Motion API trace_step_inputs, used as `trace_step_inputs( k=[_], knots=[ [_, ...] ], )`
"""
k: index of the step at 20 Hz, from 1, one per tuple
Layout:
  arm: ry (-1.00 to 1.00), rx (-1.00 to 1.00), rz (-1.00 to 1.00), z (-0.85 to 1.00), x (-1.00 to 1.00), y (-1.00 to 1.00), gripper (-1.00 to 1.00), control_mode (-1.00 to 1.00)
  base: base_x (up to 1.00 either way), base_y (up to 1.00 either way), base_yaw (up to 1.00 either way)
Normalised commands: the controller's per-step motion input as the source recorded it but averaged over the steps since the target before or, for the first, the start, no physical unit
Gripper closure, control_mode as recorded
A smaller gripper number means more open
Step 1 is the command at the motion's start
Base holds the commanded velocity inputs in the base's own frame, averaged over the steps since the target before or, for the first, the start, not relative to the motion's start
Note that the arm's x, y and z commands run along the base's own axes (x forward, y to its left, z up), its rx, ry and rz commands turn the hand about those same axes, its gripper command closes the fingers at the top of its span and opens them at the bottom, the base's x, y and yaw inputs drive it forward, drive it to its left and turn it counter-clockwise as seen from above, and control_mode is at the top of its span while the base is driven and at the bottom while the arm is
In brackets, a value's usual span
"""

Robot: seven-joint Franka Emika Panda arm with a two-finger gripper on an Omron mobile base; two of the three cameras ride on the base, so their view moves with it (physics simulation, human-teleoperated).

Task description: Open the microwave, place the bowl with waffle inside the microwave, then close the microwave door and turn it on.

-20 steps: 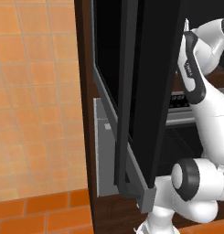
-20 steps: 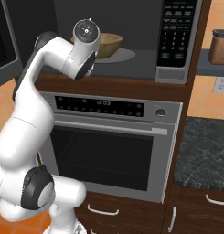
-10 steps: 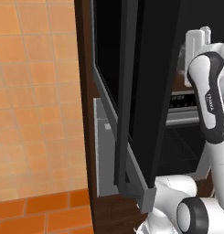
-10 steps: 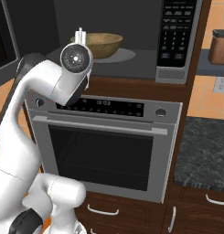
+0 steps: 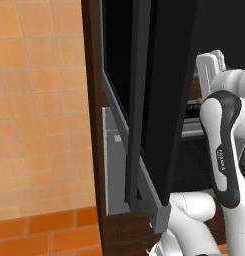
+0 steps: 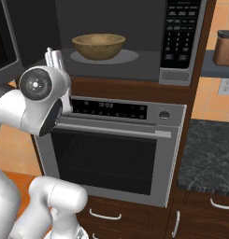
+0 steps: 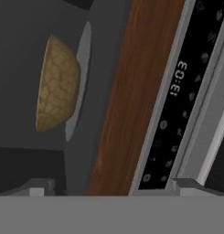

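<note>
My hand (image 6: 54, 58) is open, with nothing between the fingers. It is hovering outside the microwave (image 6: 134, 37), left of the bowl (image 6: 98, 45) sitting inside on the turntable plate (image 6: 127, 56). The microwave door (image 5: 164, 100) is standing open; the oven (image 6: 120, 149) is sitting below.

The bowl (image 6: 98, 45) is set on the turntable (image 6: 127, 56) inside the microwave (image 6: 181, 42) (door (image 5: 169, 100) swung left), above the oven (image 6: 120, 149).
</note>
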Motion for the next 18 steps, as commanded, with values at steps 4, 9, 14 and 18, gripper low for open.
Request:
trace_step_inputs(
  k=[4, 9, 14, 18],
  knots=[
    [-0.19, -0.21, 0.00, -0.33, -0.34, 0.50, -1.00, -1.00, 0.00, 0.00, 0.00],
    [-0.18, -0.19, 0.02, -0.34, 0.02, 0.34, -1.00, -1.00, 0.00, 0.00, 0.00],
    [-0.14, -0.18, 0.00, -0.36, 0.14, 0.35, -1.00, -1.00, 0.00, 0.00, 0.00],
    [-0.06, -0.18, 0.00, -0.33, 0.03, 0.25, -1.00, -1.00, 0.00, 0.00, 0.00]
  ],
)
